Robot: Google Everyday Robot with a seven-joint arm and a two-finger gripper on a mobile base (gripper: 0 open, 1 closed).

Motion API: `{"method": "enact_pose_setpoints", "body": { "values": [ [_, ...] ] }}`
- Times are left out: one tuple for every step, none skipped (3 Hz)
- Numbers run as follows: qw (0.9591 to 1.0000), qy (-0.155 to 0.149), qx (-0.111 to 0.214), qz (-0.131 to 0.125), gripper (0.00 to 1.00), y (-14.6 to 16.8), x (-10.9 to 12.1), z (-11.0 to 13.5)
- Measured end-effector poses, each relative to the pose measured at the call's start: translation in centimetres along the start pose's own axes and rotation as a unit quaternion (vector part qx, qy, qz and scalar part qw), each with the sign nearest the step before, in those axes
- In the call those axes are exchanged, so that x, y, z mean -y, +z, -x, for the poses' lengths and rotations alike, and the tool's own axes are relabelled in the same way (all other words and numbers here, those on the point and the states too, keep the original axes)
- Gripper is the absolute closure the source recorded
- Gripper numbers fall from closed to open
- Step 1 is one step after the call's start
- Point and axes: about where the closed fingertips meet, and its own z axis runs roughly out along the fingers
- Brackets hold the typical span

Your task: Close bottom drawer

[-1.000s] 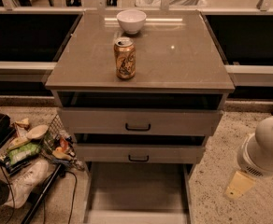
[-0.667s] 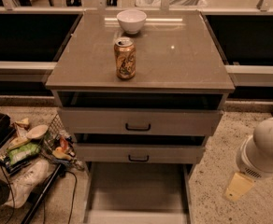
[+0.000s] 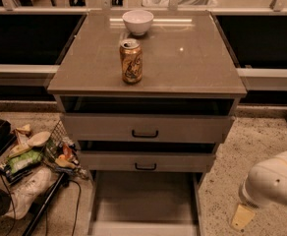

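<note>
Speckled stone floor [image 3: 261,136] spreads around a grey cabinet [image 3: 59,104] that stands against a dark counter wall with pale rails. On its tabletop [image 3: 183,68] a gold drink can [image 3: 131,61] stands upright near the front left, and behind it, at the back edge, sits a white bowl [image 3: 137,21]; what the bowl holds cannot be made out. All three drawers stand out from the cabinet. The top drawer [image 3: 183,128] and the middle drawer [image 3: 183,161] are each pulled out a little, with dark gaps above their fronts and black bar handles at the centre. The bottom drawer [image 3: 143,200] is drawn out much further, straight toward the camera, so that its box runs lengthwise from the cabinet to the lower edge of the view, with its front panel lying crosswise, left to right, at that edge; only its grey floor and low side walls show inside. Left of the cabinet a wire basket [image 3: 57,151] lies on the floor with coloured packets in and around it, near a white shoe [image 3: 28,191] and black cables. The white arm [image 3: 276,181] sits at the lower right, well apart from the bottom drawer, and its tan pincer [image 3: 243,216] hangs low beside the drawer's right side, touching nothing; whether the pincer is open or closed, I cannot tell.
</note>
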Motion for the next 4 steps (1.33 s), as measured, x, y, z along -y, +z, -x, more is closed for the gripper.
{"method": "enact_pose_setpoints", "body": {
  "values": [
    [0.9997, -0.023, 0.005, -0.005, 0.0, 6.3, -1.1, -1.6],
    [0.9988, -0.045, 0.021, 0.005, 0.02, 12.0, -4.0, -3.9],
    [0.9977, -0.047, 0.035, 0.034, 0.25, 15.6, -7.5, -5.1],
    [0.9975, -0.047, 0.036, 0.038, 0.49, 15.9, -7.8, -5.1]
  ]
}}
